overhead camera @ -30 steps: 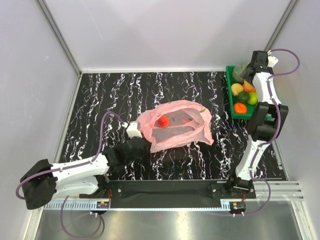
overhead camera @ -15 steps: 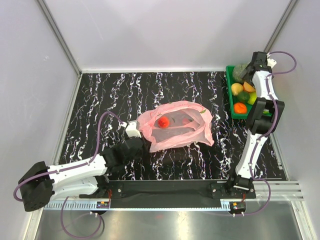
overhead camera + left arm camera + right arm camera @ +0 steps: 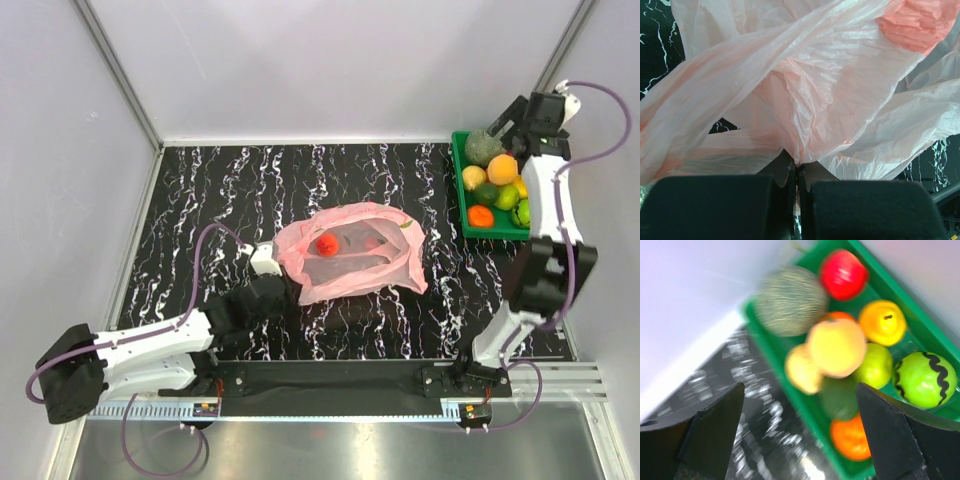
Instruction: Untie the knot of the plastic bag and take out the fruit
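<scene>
The pink plastic bag (image 3: 352, 256) lies crumpled at mid-table, with a shiny red fruit (image 3: 325, 244) showing through it. My left gripper (image 3: 284, 284) is shut on the bag's near-left edge; in the left wrist view the jaws (image 3: 799, 169) pinch a fold of the bag (image 3: 805, 100). No knot shows. My right gripper (image 3: 508, 120) is open and empty, above the fruit (image 3: 502, 168) piled in the green tray (image 3: 459, 180). In the right wrist view the open gripper (image 3: 797, 435) looks down on the peach-coloured fruit (image 3: 836, 346) and an orange one (image 3: 852, 436).
The tray (image 3: 790, 385) at the far right also holds a netted melon (image 3: 483, 147), a red fruit (image 3: 843, 273) and a striped green fruit (image 3: 926, 378). White walls close in the black marbled table (image 3: 220, 190) at back and sides.
My right gripper has risen but is still over the tray. The left gripper has kept its hold on the bag.
</scene>
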`<action>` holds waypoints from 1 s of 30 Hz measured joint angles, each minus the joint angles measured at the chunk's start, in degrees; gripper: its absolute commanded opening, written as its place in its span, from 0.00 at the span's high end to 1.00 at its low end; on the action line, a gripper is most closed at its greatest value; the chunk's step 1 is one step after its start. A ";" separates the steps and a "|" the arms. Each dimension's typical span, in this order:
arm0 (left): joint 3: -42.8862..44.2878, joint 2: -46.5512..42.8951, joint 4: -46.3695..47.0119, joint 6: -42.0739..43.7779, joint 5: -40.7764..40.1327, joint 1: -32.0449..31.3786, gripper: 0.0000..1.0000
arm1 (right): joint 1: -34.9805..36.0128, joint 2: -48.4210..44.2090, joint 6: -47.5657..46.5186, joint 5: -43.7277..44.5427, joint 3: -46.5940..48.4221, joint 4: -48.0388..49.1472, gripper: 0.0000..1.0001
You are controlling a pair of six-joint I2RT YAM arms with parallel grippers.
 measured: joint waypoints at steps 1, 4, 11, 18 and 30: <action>0.00 -0.09 0.02 0.00 0.00 0.02 1.00 | 0.22 -4.24 -0.11 -1.73 -3.15 1.92 0.00; 0.00 -0.33 0.00 0.11 -0.02 0.02 1.00 | 2.93 -17.29 -1.53 -9.05 -10.86 5.64 0.00; 0.00 -0.26 0.13 0.13 0.09 0.02 1.00 | 25.75 -41.11 -6.56 -25.27 -28.89 11.78 0.00; 0.00 0.02 1.38 0.13 0.61 0.02 1.00 | 39.06 -51.08 -8.94 -31.43 -48.30 13.46 0.00; 0.00 2.99 1.81 -0.24 1.64 0.02 1.00 | 54.51 -38.10 -15.47 -21.51 -49.86 15.76 0.00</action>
